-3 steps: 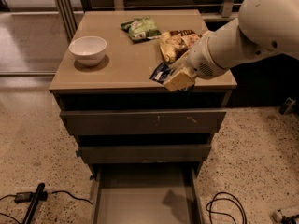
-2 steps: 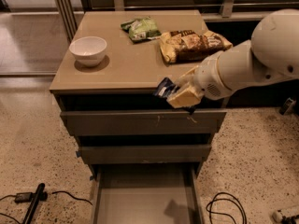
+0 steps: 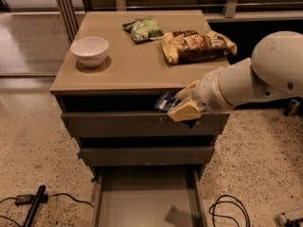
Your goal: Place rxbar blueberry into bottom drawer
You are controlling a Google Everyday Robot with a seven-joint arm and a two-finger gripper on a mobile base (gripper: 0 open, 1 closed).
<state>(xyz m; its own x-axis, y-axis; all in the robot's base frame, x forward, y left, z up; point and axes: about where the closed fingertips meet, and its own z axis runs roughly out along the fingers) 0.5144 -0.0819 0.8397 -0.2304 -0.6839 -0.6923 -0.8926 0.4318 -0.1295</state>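
Note:
My gripper (image 3: 179, 105) is shut on the rxbar blueberry (image 3: 165, 101), a small dark blue wrapper sticking out to the left of the pale fingers (image 3: 185, 111). It hangs in front of the cabinet, about level with the countertop. The bottom drawer (image 3: 147, 200) is pulled open beneath, with a plain grey floor and nothing in it. My white arm reaches in from the right.
On the cabinet top (image 3: 128, 65) stand a white bowl (image 3: 89, 50), a green snack bag (image 3: 142, 28) and a large yellow-brown bag (image 3: 198, 45). Two closed grey drawer fronts (image 3: 142, 124) sit above the open one. Cables (image 3: 229, 212) and a black tool (image 3: 33, 206) lie on the floor.
My gripper has carried the bar off the countertop's front right edge and lowered it forward, from above the countertop to about countertop height.

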